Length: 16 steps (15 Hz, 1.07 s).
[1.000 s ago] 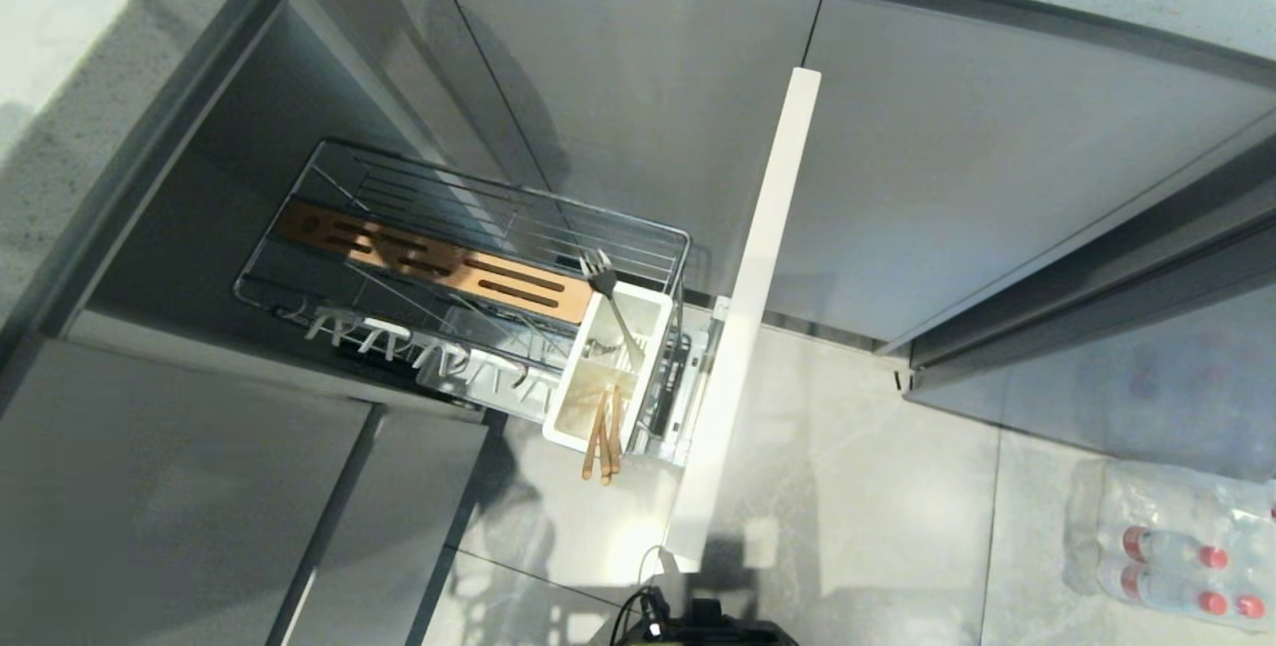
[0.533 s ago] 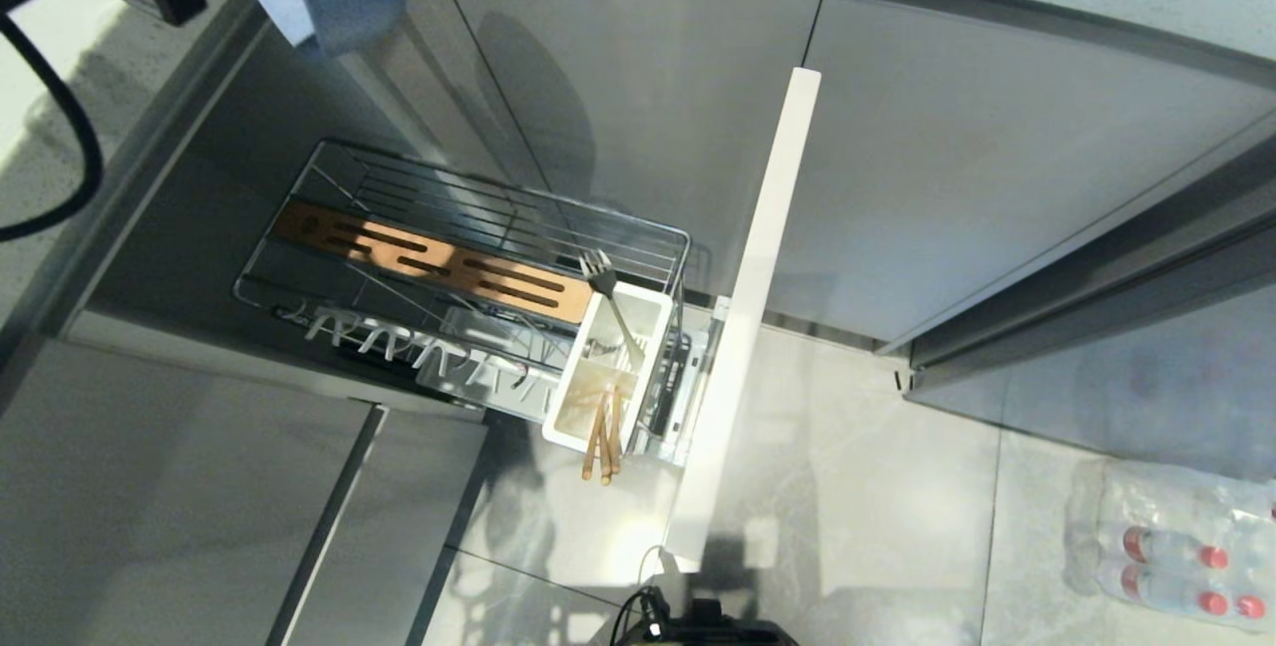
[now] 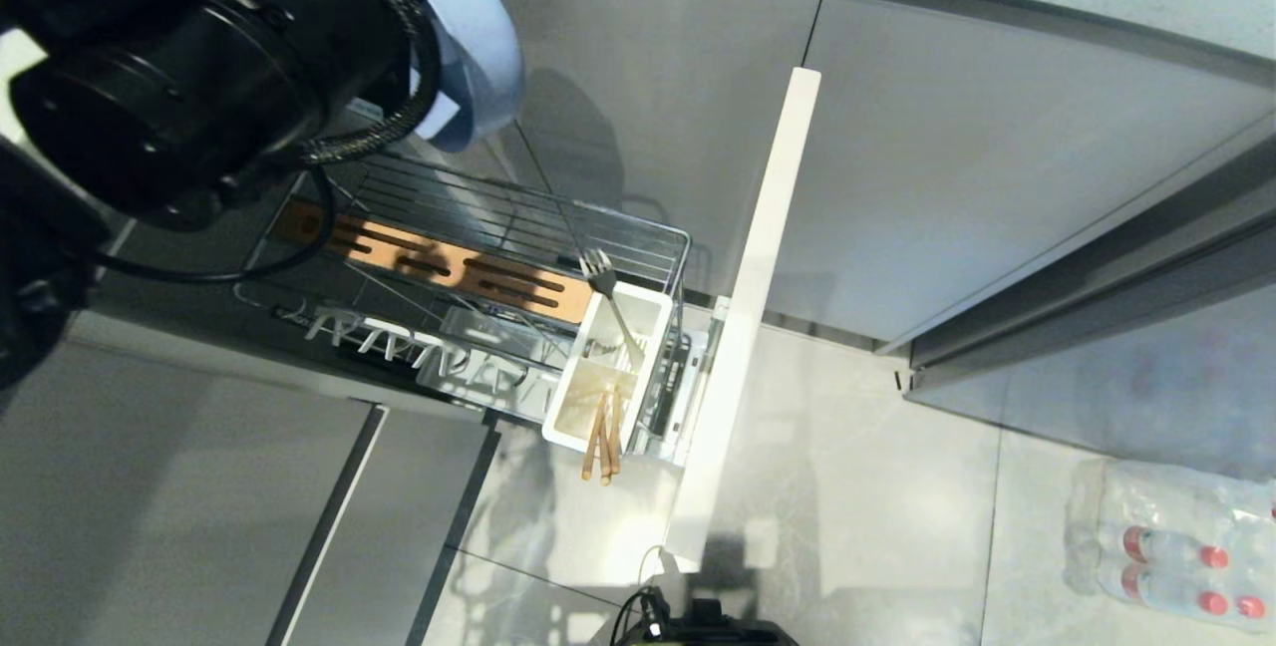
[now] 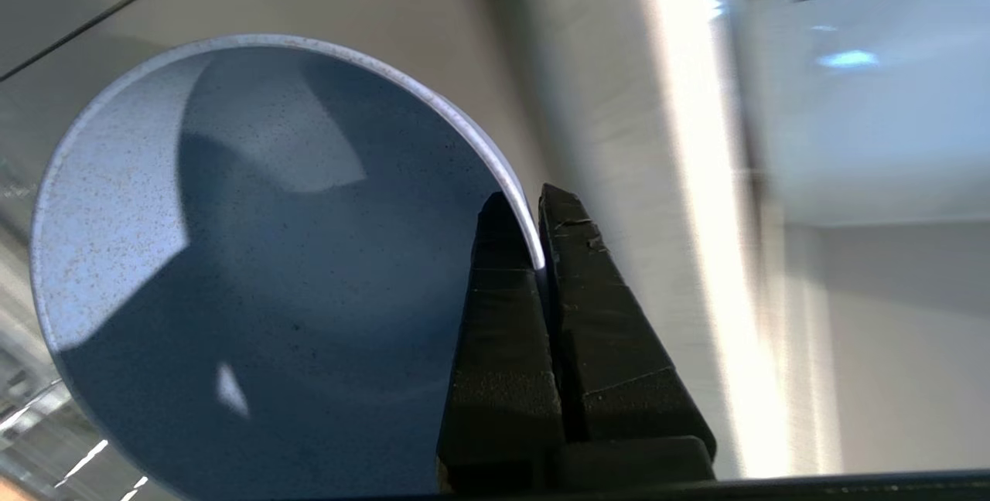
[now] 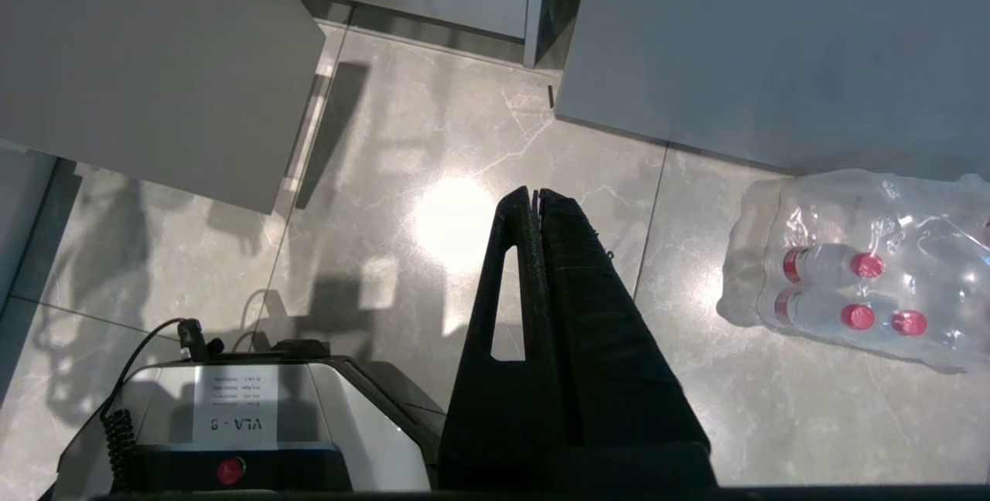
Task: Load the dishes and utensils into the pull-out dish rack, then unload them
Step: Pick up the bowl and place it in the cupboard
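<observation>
Our left tool (image 4: 534, 246) pinches the rim of the blue bowl (image 4: 255, 269), one finger inside and one outside, holding it above the far left end of the pull-out dish rack (image 3: 469, 257). At the rack's near right end we see the white utensil cup (image 3: 608, 367), the fork (image 3: 610, 297) standing in its far compartment and the chopsticks (image 3: 602, 442) in its near one. Our right tool (image 5: 536, 203) hangs pressed together over the floor (image 5: 464, 176), near a pack of bottles (image 5: 858, 261).
</observation>
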Tool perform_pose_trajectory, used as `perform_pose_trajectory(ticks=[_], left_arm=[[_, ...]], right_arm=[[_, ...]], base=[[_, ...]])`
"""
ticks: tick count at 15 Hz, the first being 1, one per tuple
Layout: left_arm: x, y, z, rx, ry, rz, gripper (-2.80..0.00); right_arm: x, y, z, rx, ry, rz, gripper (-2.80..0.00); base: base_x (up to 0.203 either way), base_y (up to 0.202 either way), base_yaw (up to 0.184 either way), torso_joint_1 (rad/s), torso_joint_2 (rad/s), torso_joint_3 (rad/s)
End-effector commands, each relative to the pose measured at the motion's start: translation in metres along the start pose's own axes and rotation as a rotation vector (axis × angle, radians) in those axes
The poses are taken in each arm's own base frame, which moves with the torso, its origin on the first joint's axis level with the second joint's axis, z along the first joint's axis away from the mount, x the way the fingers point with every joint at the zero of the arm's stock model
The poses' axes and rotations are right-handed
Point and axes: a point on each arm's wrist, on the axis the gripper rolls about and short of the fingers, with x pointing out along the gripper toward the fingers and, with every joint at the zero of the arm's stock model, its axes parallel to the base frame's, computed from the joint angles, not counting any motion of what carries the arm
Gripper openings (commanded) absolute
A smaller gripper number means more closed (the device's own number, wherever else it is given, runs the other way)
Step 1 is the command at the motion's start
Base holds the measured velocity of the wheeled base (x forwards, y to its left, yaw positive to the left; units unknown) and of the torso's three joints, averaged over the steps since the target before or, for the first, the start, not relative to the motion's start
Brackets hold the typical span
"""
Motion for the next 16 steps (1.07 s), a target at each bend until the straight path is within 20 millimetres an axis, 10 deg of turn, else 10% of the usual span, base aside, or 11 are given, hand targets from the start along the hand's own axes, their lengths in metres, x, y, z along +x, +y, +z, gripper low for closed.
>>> perform_pose_trajectory(ticks=[1,6,16], left_arm=[[0.016,0.018,-0.033,0.024,0.024,0.069,-2.80],[0.033,0.041,-0.070,-0.011,-0.080,0.141,-2.80],[0.057,0.091,-0.077,-0.060,-0.192,0.155,-2.80]], right_arm=[[0.000,0.000,0.000,0.002,0.000,-0.001,-2.80],[0.000,0.000,0.000,0.000,0.000,-0.001,-2.80],[0.000,0.000,0.000,0.001,0.000,-0.001,-2.80]], base=[[0.000,0.000,0.000,0.000,0.00,0.000],[0.000,0.000,0.000,0.000,0.00,0.000],[0.000,0.000,0.000,0.000,0.00,0.000]])
